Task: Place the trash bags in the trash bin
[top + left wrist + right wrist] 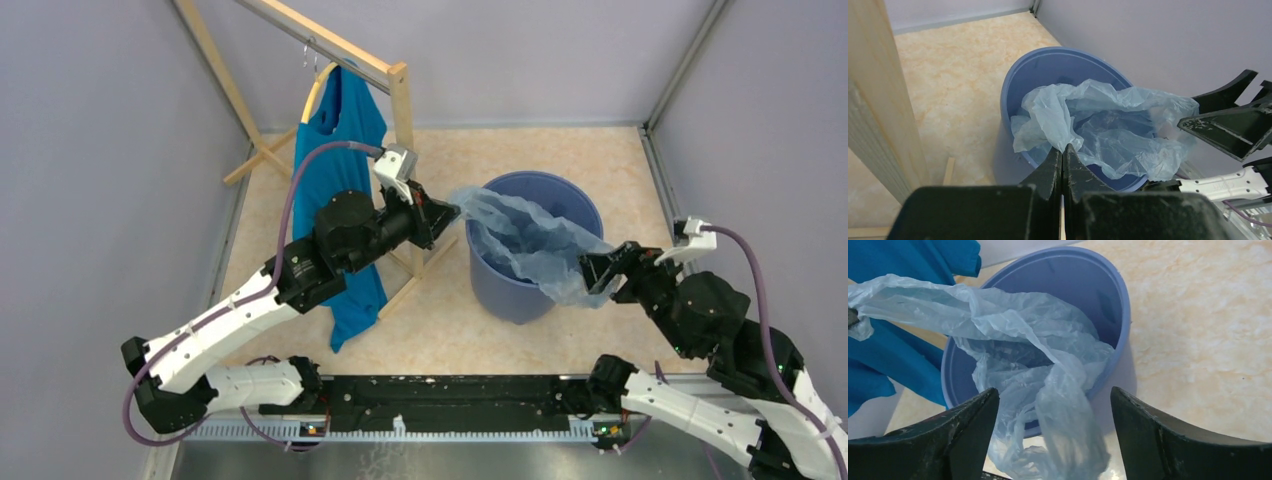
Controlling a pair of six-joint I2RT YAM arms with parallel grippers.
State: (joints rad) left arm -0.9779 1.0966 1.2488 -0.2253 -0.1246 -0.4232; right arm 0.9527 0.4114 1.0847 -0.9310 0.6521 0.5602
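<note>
The round blue trash bin (575,195) stands upright on the floor at centre right. The thin pale-blue trash bag (530,240) lies across its mouth and hangs over the near rim. My left gripper (452,212) is shut on the bag's left edge at the bin's left rim; the pinch shows in the left wrist view (1062,147). My right gripper (600,272) is open at the bin's near right rim, and a fold of the bag (1068,425) hangs between its spread fingers. The bin also shows in the left wrist view (1023,75) and the right wrist view (1108,295).
A wooden clothes rack (400,100) stands at the back left with a teal-blue T-shirt (335,180) on a hanger, right behind my left arm. Grey walls close in the floor on three sides. A black rail (450,395) runs along the near edge.
</note>
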